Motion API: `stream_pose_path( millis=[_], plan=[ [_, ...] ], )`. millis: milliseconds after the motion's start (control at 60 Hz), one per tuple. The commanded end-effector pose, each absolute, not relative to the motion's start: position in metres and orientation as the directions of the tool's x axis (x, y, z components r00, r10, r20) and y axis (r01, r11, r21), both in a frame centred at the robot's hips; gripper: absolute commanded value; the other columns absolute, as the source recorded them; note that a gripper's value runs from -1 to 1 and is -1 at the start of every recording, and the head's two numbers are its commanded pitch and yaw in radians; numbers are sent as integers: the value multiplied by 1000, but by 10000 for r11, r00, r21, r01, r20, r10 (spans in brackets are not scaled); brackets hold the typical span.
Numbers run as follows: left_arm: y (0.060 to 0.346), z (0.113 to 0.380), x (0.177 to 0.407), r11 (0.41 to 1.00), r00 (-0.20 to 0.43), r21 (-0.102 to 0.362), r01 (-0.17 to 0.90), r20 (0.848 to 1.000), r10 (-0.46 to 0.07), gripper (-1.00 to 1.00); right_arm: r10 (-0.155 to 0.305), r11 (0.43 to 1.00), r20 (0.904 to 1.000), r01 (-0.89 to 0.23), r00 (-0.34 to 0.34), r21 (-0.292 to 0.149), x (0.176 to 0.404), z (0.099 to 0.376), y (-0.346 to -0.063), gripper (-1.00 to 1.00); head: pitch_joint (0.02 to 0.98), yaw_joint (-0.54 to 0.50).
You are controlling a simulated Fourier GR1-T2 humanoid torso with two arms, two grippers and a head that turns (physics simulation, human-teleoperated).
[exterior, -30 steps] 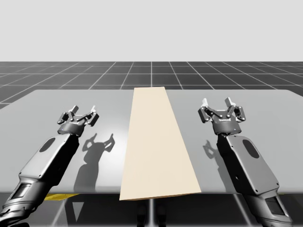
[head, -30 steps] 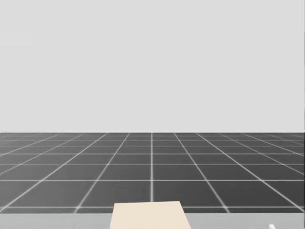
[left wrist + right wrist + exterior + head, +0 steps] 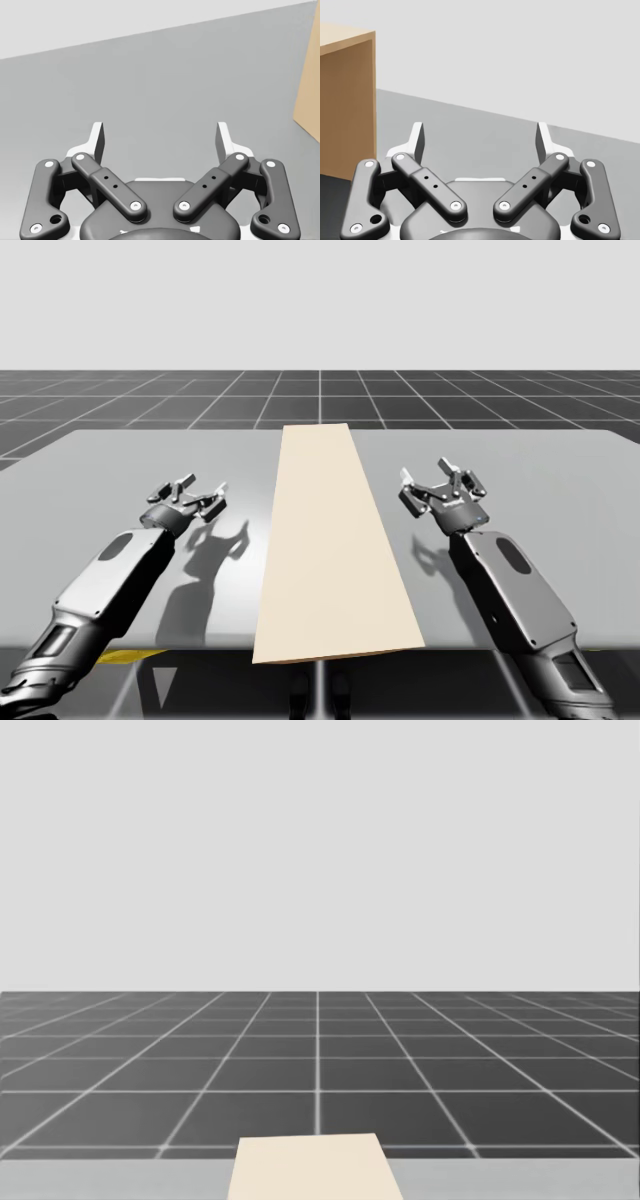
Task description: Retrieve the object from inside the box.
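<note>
The long pale box (image 3: 335, 540) lay lengthwise down the middle of the grey table (image 3: 560, 455), running from near the far edge right up to the near edge, its flat top closed, so whatever sat inside was hidden. The left gripper (image 3: 200, 490) hung over the bare table to the box's left, near it but not touching, its fingers spread wide with nothing between them. Across the box, the right gripper (image 3: 440, 478) hung just beside the box's right flank, also clear of it, jaws spread just as wide and holding nothing. From the left wrist camera, the left gripper (image 3: 161, 140) showed only grey tabletop between its fingers (image 3: 97, 142), with a corner of the box (image 3: 307, 90) off to the side and ahead. From the right wrist camera, the right gripper (image 3: 481, 140) faced open table, the box's brown side wall (image 3: 345, 100) standing beside it. The head camera looked out over the dark gridded floor (image 3: 320, 1070), with the far end of the box (image 3: 312, 1170) low in view.
</note>
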State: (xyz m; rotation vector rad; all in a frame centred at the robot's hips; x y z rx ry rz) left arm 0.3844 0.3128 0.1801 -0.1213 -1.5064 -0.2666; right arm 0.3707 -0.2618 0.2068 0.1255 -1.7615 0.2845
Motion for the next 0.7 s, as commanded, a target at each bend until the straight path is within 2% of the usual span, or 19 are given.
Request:
stream_pose_path(
  millis=[17, 67, 183, 250, 283, 350, 433, 567, 617, 650, 683, 700],
  plan=[
    [287, 168, 371, 8843, 439, 1469, 4433, 9817, -1850, -1000, 846, 8940, 9779, -4189, -1912, -1592, 362, 189, -234, -1000, 80, -6],
    [282, 167, 367, 8631, 406, 1504, 4821, 9803, -1935, -1000, 795, 8848, 9783, -4385, -1915, -1578, 360, 188, -231, -1000, 81, -6],
    [261, 161, 350, 7443, 14, 2062, 6352, 9634, -2681, -1000, 843, 8276, 9725, -5283, -2173, -1898, 350, 185, -219, -1000, 83, -7],
    [251, 157, 342, 6828, -168, 2242, 6953, 9549, -2965, -1000, 562, 7959, 9731, -5784, -2233, -1787, 344, 184, -211, -1000, 84, -9],
    [245, 155, 338, 6512, -278, 2330, 7223, 9506, -3093, -1000, 306, 7776, 9770, -6091, -2109, -1559, 339, 183, -206, -1000, 87, -10],
    [238, 152, 332, 6116, -436, 2430, 7529, 9457, -3221, -1000, 163, 7374, 9717, -6535, -2356, -1708, 333, 179, -195, -1000, 90, -13],
    [234, 150, 330, 5967, -480, 2489, 7629, 9422, -3317, -1000, -24, 6984, 9734, -6971, -2292, -1624, 327, 175, -184, -1000, 95, -16],
    [233, 148, 330, 5880, -440, 2478, 7700, 9399, -3385, -1000, -222, 6817, 9774, -7183, -2102, -1390, 321, 172, -182, -1000, 105, -22],
    [232, 147, 330, 5808, -436, 2483, 7752, 9383, -3429, -1000, -550, 6745, 9807, -7312, -1874, -1019, 316, 172, -181, -1000, 107, -27],
    [231, 147, 330, 5800, -447, 2511, 7750, 9372, -3460, -1000, -576, 6656, 9808, -7394, -1864, -1015, 314, 170, -180, -1000, 109, -30],
    [231, 147, 329, 5766, -456, 2510, 7775, 9370, -3464, -1000, -688, 6561, 9837, -7503, -1659, -807, 312, 168, -178, -1000, 111, -33],
    [231, 147, 329, 5755, -463, 2522, 7780, 9364, -3479, -1000, -606, 6514, 9872, -7552, -1479, -732, 310, 164, -176, -1000, 112, -35]
  ],
)
